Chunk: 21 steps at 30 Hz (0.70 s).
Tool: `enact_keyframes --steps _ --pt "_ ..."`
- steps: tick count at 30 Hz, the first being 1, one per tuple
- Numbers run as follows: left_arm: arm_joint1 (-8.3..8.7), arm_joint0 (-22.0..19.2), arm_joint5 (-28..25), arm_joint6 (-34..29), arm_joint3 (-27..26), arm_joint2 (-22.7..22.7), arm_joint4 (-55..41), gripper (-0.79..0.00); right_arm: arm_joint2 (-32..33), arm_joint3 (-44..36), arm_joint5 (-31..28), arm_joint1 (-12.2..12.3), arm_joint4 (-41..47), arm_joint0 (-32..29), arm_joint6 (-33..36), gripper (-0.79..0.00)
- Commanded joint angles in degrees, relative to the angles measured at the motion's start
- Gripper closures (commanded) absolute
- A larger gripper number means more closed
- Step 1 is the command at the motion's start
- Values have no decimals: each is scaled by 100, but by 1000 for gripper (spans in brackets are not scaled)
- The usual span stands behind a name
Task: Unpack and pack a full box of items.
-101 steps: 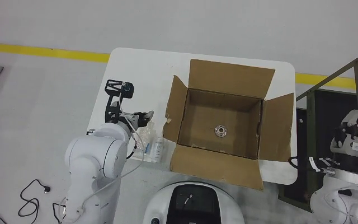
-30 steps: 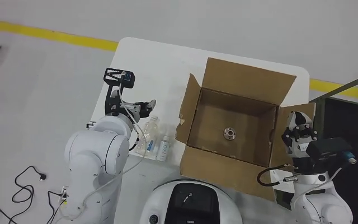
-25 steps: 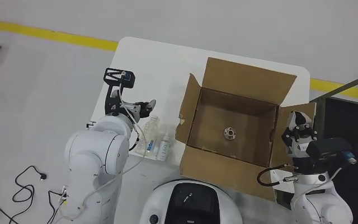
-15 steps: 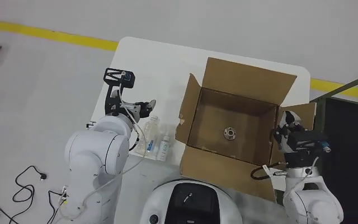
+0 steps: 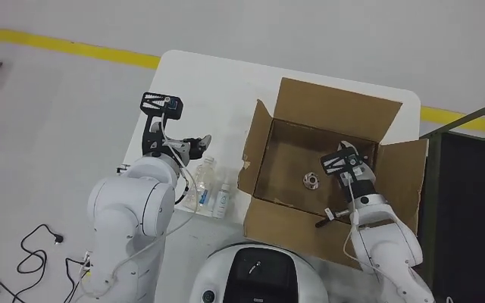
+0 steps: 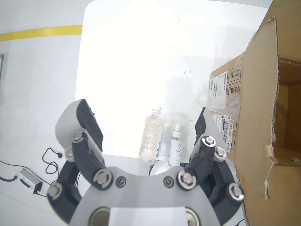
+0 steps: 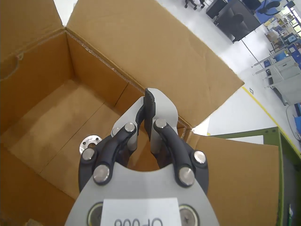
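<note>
Right tool [image 7: 148, 103] pressed together over box [image 5: 327, 100] | left tool [image 6: 142, 110] spread | unpacking flange [image 5: 310, 179] | next I'd spread, descend.

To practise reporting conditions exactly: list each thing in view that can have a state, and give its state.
box: open, four flaps folded out.
flange: lying flat on the box floor.
bottle: lying on the table, capped.
spray bottle: lying beside the bottle.
left gripper: open, empty.
right gripper: shut, empty, over the box.
</note>
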Motion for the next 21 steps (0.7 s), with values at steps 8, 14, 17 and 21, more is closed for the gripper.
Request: enact_keyframes --steps 8,14,17,21 --pt "0 0 0 0 0 0 0 -785 6 -11 5 0 4 -11 -13 0" --pt "0 0 0 0 0 0 0 -785 -198 57 -469 14 -161 123 -326 0" --pt "0 0 0 0 0 0 0 -785 -447 168 -914 22 -689 425 20 0" --pt "0 0 0 0 0 0 0 -785 -809 380 -1539 -6 -953 838 837 0"
